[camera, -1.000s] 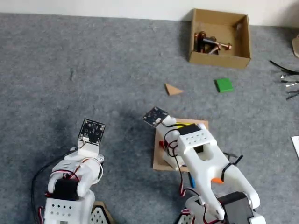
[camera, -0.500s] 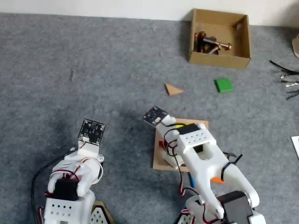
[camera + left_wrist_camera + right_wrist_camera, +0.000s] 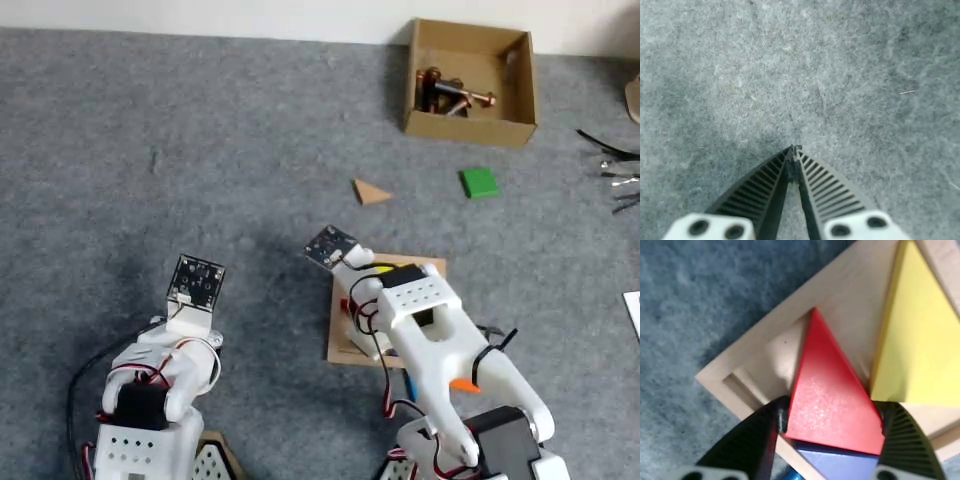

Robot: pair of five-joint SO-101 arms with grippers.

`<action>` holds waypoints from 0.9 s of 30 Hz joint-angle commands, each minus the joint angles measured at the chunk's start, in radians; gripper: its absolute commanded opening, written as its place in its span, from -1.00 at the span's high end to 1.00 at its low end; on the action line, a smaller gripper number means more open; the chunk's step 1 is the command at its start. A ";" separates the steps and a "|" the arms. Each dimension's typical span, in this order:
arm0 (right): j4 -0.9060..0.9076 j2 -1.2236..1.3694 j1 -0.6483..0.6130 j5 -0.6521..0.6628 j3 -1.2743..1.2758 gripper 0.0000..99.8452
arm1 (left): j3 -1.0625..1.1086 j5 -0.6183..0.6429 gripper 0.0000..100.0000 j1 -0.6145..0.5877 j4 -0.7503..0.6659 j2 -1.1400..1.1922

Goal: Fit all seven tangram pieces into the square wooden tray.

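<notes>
The square wooden tray (image 3: 747,372) lies on the grey carpet, under my right arm (image 3: 425,310) in the high view, with its left rim (image 3: 337,338) showing. In it lie a red triangle (image 3: 827,405), a yellow triangle (image 3: 920,340) beside it, and a blue piece (image 3: 840,462) partly under the red one. My right gripper (image 3: 832,421) is shut on the red triangle, one finger at each side, low over the tray's corner. A tan triangle (image 3: 371,192) and a green square (image 3: 479,182) lie loose on the carpet beyond the tray. My left gripper (image 3: 794,150) is shut, holding nothing, over bare carpet.
A cardboard box (image 3: 468,80) with copper-coloured metal parts stands at the back right. Cables and tools (image 3: 610,170) lie at the right edge. The left arm (image 3: 160,390) sits at the front left, with open carpet ahead of it.
The right arm has edged very slightly away from the front, still on the red triangle. The left arm has not moved.
</notes>
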 commanded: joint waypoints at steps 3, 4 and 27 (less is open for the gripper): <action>-0.019 -0.004 0.018 -0.005 -0.061 0.49 | 0.022 0.006 0.98 -0.016 -0.002 -0.015; -0.019 -0.004 0.018 -0.021 -0.064 0.49 | 0.022 0.006 0.98 -0.016 -0.002 -0.015; 0.170 -0.005 0.016 -0.043 -0.189 0.49 | 0.022 0.006 0.98 -0.016 -0.002 -0.015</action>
